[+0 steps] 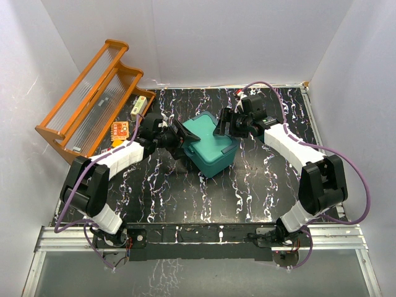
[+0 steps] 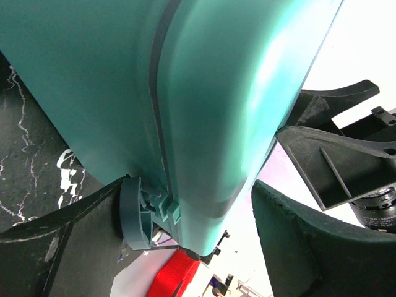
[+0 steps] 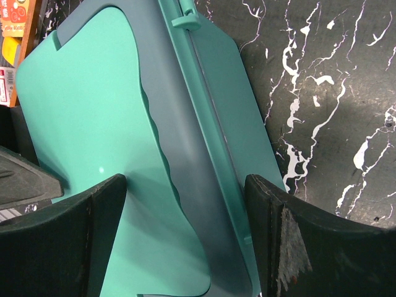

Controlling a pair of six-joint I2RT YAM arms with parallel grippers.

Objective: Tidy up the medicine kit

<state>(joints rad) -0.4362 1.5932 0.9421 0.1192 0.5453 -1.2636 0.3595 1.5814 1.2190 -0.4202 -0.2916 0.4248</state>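
Observation:
The medicine kit (image 1: 210,147) is a teal box with its lid down, lying at an angle in the middle of the black marbled table (image 1: 204,192). My left gripper (image 1: 178,139) is at its left end. In the left wrist view the kit (image 2: 204,93) fills the space between the jaws of my left gripper (image 2: 189,185). Its latch tab (image 2: 139,213) rests against the left finger (image 2: 74,241), and a gap separates the box from the right finger (image 2: 309,241). My right gripper (image 1: 224,124) stands open over the far right edge of the kit (image 3: 93,124). That gripper (image 3: 185,179) straddles the lid and rim.
An orange wooden tiered rack (image 1: 93,93) stands at the back left against the wall. Small packets (image 1: 120,130) and a white box (image 1: 141,105) lie beside it. A red object (image 2: 176,275) shows beyond the kit in the left wrist view. White walls enclose the table.

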